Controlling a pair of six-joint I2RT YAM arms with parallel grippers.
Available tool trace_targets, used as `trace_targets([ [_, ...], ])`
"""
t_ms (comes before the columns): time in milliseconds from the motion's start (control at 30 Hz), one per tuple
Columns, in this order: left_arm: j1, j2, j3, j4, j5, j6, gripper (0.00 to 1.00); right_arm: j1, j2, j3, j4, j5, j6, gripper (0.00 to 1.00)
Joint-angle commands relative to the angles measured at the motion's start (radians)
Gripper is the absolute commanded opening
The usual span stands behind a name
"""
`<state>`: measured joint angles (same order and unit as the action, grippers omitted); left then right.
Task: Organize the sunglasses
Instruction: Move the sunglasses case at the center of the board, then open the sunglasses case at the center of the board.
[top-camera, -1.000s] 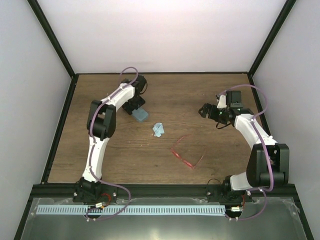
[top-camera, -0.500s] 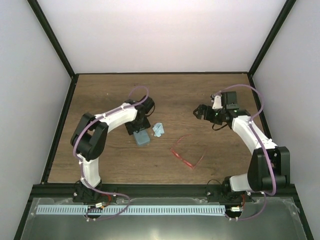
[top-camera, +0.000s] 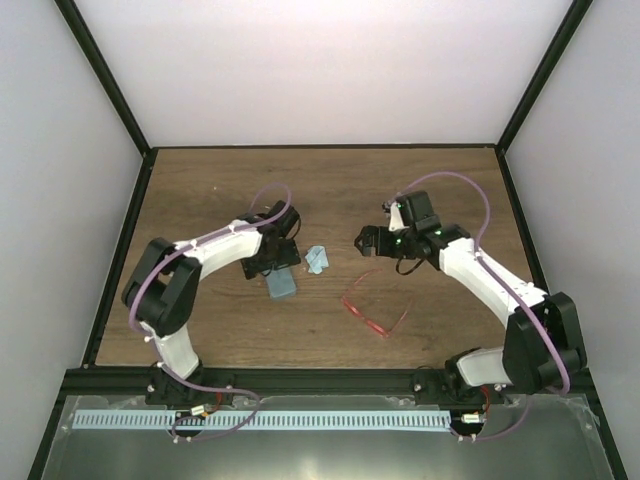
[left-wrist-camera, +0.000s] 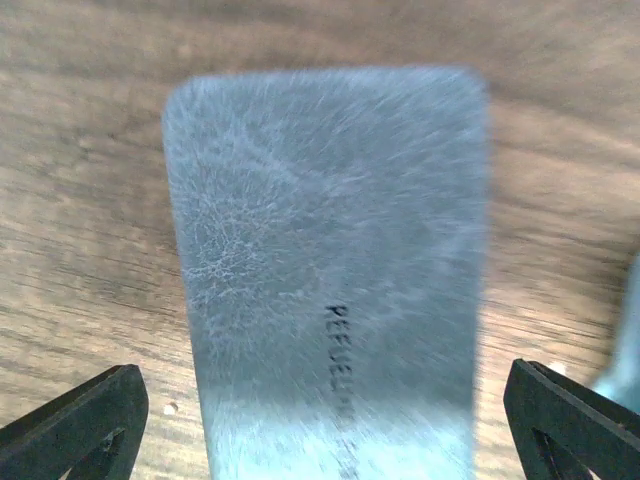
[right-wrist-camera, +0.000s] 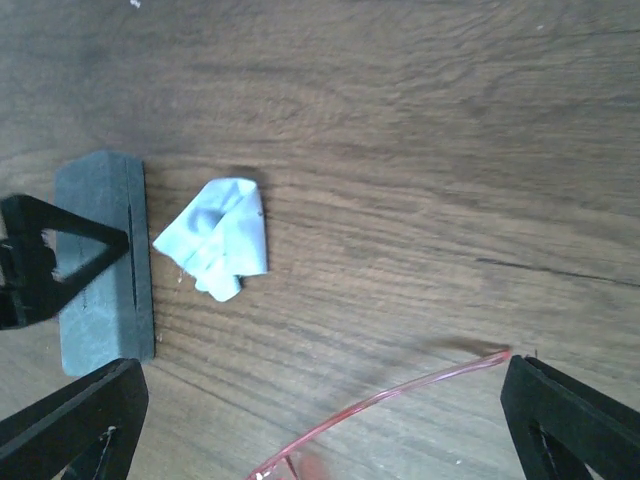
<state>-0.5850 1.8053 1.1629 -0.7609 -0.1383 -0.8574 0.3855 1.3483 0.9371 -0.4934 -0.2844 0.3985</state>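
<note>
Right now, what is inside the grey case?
Nothing can be seen: the case is closed, so its inside is covered. The sunglasses and the cloth lie outside it, on the table.

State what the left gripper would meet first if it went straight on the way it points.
The grey-blue glasses case: it lies on the table dead ahead of the left gripper, in line with the gap between its spread fingers. Depth is unclear.

Both arms (top-camera: 215, 243): white shells, black joints (top-camera: 160, 300), looping purple cables (top-camera: 452, 175), black pincer fingertips (left-wrist-camera: 80, 420).
</note>
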Motion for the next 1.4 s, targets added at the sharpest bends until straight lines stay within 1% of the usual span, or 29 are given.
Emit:
trace_targets([
  [0, 0.001, -0.122, -0.005, 0.019, -0.019, 0.066, 1.00, 0.099, 0.030, 0.097, -0.020, 0.084, 0.070, 1.00],
  [67, 0.006, -0.173, -0.027, 0.009, -0.028, 0.069, 1.00, 0.159, 0.076, 0.146, -0.031, 0.113, 0.087, 1.00],
  [133, 0.030, -0.226, -0.071, 0.017, -0.015, 0.064, 1.00, 0.225, 0.156, 0.220, -0.057, 0.157, 0.106, 1.00],
  [200, 0.103, -0.280, -0.134, 0.032, 0.004, 0.061, 1.00, 0.293, 0.238, 0.320, -0.082, 0.195, 0.119, 1.00],
  [367, 0.320, -0.394, -0.323, 0.106, 0.133, 0.098, 1.00, 0.443, 0.457, 0.545, -0.142, 0.240, 0.126, 1.00],
  [500, 0.444, -0.432, -0.403, 0.116, 0.196, 0.141, 1.00, 0.512, 0.606, 0.706, -0.207, 0.270, 0.117, 1.00],
  [600, 0.514, -0.455, -0.465, 0.149, 0.275, 0.132, 1.00, 0.544, 0.699, 0.803, -0.265, 0.284, 0.106, 1.00],
  [733, 0.538, -0.472, -0.502, 0.175, 0.313, 0.114, 1.00, 0.561, 0.767, 0.845, -0.310, 0.301, 0.087, 1.00],
  [1133, 0.542, -0.490, -0.586, 0.197, 0.295, 0.127, 1.00, 0.568, 0.819, 0.843, -0.300, 0.304, 0.085, 0.99],
  [1367, 0.558, -0.450, -0.585, 0.202, 0.260, 0.153, 1.00, 0.576, 0.863, 0.905, -0.326, 0.317, 0.096, 0.97],
])
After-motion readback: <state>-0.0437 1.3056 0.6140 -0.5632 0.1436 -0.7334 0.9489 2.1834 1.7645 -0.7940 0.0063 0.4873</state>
